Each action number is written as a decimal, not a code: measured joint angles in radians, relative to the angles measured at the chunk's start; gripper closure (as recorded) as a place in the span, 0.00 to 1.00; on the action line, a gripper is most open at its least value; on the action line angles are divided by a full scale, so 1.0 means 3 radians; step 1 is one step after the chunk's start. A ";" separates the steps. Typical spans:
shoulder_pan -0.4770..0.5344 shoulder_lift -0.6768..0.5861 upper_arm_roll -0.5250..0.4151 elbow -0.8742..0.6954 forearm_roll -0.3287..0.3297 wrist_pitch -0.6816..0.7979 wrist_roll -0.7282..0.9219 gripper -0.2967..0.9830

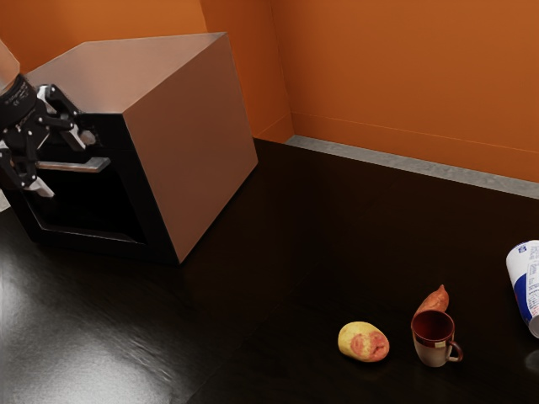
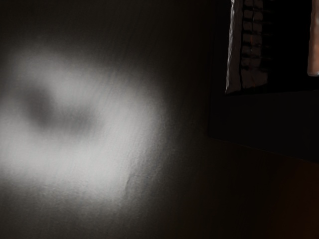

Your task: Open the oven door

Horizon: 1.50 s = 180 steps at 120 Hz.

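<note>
gripper point(image 1: 64, 162): fingers apart, one above and one below the handle point(image 1: 95, 165), as seen in the exterior view; contact can't be told. spread likely set so the bar can pass between them for a pull. behind the handle, oven door point(image 1: 89, 204), looks shut; handle probably the pulling point. oven point(image 1: 185, 147) extends behind the fingers.
exterior view adds, well apart from the fingers: potato point(image 1: 363, 342), mug point(image 1: 434, 338) just beside a sweet potato point(image 1: 435, 299), can point(image 1: 527, 286). wrist view adds ribbed shapes point(image 2: 251, 45) within the oven front, near the fingers.

Coppery-brown oven point(image 1: 192, 147); front point(image 1: 141, 189) apparently black.
</note>
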<state>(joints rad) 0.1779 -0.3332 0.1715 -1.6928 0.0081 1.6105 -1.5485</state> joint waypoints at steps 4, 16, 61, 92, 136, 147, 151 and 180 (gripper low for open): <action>0.0066 0.0006 0.0001 -0.0009 0.0003 0.0094 -0.0052 0.23; 0.0332 0.0071 0.0001 -0.0013 -0.0022 0.0299 -0.0174 0.23; 0.0720 0.0229 -0.0004 -0.0050 -0.0088 0.0737 -0.0062 0.23; 0.1101 0.0397 -0.0014 -0.0022 -0.0258 0.0829 0.0188 0.23; 0.1162 0.0692 -0.0085 0.0163 -0.0297 0.0993 0.0550 0.23; 0.1169 0.0697 -0.0086 0.0161 -0.0304 0.1051 0.0641 0.23; 0.1168 0.0695 -0.0085 0.0149 -0.0311 0.1069 0.0671 0.23; 0.1147 0.0724 -0.0086 -0.0009 -0.0390 0.1219 0.0843 0.23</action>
<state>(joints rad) 0.5220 -0.1161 0.1457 -1.6956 -0.1089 1.9761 -1.2957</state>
